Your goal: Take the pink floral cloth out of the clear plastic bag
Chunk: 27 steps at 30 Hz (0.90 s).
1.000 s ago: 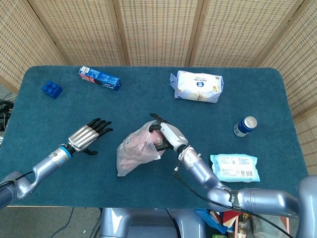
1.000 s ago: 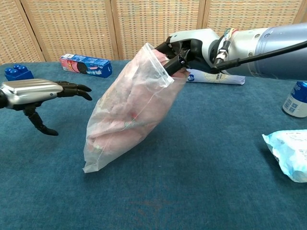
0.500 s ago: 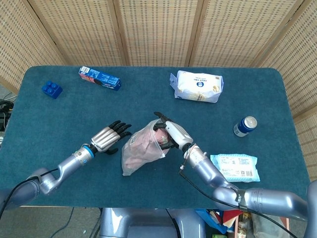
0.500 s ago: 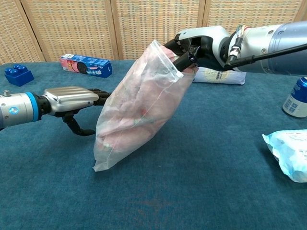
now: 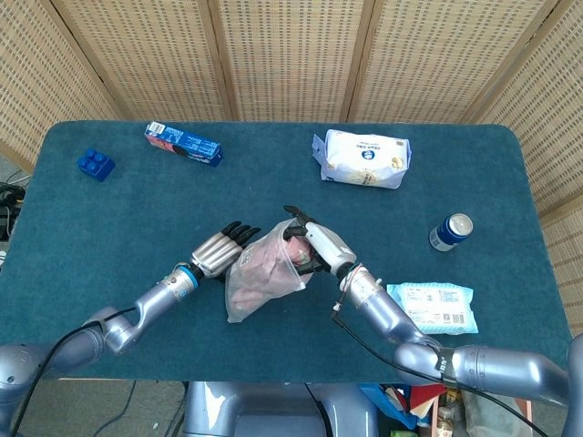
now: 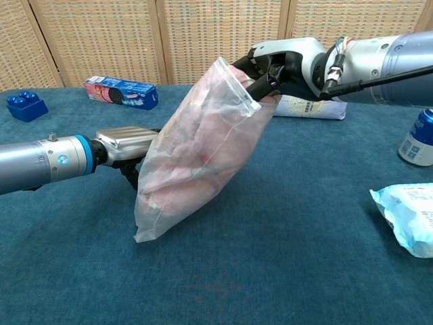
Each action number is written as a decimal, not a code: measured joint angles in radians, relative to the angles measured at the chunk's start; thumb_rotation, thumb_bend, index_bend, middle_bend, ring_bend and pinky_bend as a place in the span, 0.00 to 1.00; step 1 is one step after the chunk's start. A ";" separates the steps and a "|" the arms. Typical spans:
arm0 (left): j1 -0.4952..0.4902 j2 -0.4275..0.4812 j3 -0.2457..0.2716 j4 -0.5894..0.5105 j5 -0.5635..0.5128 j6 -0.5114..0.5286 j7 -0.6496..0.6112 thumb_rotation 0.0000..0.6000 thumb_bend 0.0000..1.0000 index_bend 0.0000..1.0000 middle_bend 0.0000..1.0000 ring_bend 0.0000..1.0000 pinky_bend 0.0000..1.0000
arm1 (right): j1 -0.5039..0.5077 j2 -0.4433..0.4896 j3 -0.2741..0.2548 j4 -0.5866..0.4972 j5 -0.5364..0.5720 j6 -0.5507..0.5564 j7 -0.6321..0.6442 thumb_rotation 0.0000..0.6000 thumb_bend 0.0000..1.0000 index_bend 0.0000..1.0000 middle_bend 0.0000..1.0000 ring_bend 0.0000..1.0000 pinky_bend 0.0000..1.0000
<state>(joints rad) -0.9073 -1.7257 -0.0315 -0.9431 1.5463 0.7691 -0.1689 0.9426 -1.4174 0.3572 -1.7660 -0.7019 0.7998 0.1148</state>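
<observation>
The pink floral cloth (image 6: 196, 152) sits bunched inside the clear plastic bag (image 6: 169, 203), which hangs tilted above the middle of the table (image 5: 118, 209), its mouth uppermost and its bottom corner low, near or on the blue surface. Through the film the cloth shows as a soft, crumpled mass of pale pink with faint darker flecks; the pattern itself is too blurred to make out.

It looks light and limp — it should fold and drag rather than slide out in one piece, and the thin bag will likely cling and crinkle around it. The sensible place to take hold is the bunched cloth nearest the open mouth, with the bag's lower body pinned so it does not lift along.

The right hand (image 6: 270, 68) grips the cloth at the bag's open mouth, dark fingers closed over it. The left hand (image 5: 219, 250) lies against the bag's far side, fingers extended toward it; the chest view hides them behind the bag, so I cannot tell whether they grasp anything.

Farther out lie a blue block (image 5: 95, 165), a biscuit packet (image 5: 182, 144), a white pouch (image 5: 362, 158), a can (image 5: 451, 231) and a wipes pack (image 5: 430, 308).
</observation>
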 measured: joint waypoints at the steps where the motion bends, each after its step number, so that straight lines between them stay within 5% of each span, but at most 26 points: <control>1: 0.000 -0.003 -0.001 0.002 0.000 0.004 -0.003 1.00 0.38 0.44 0.00 0.00 0.00 | 0.000 0.000 0.000 0.000 0.000 0.000 0.000 1.00 0.94 0.78 0.00 0.00 0.00; 5: -0.002 -0.012 0.001 0.009 0.003 0.014 -0.005 1.00 0.39 0.47 0.00 0.00 0.00 | -0.002 -0.001 0.001 0.001 -0.001 -0.002 0.004 1.00 0.94 0.78 0.00 0.00 0.00; 15: 0.000 -0.028 0.003 0.014 -0.008 0.020 0.012 1.00 0.70 0.69 0.00 0.00 0.00 | -0.008 0.003 0.001 0.005 -0.007 -0.005 0.010 1.00 0.95 0.78 0.00 0.00 0.00; 27: 0.023 -0.024 0.003 0.023 -0.022 0.052 0.008 1.00 0.71 0.73 0.00 0.00 0.00 | -0.028 0.021 0.005 0.011 -0.013 -0.005 0.028 1.00 0.94 0.78 0.00 0.00 0.00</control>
<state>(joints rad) -0.8841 -1.7493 -0.0283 -0.9202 1.5245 0.8214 -0.1609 0.9150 -1.3963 0.3620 -1.7549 -0.7149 0.7950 0.1428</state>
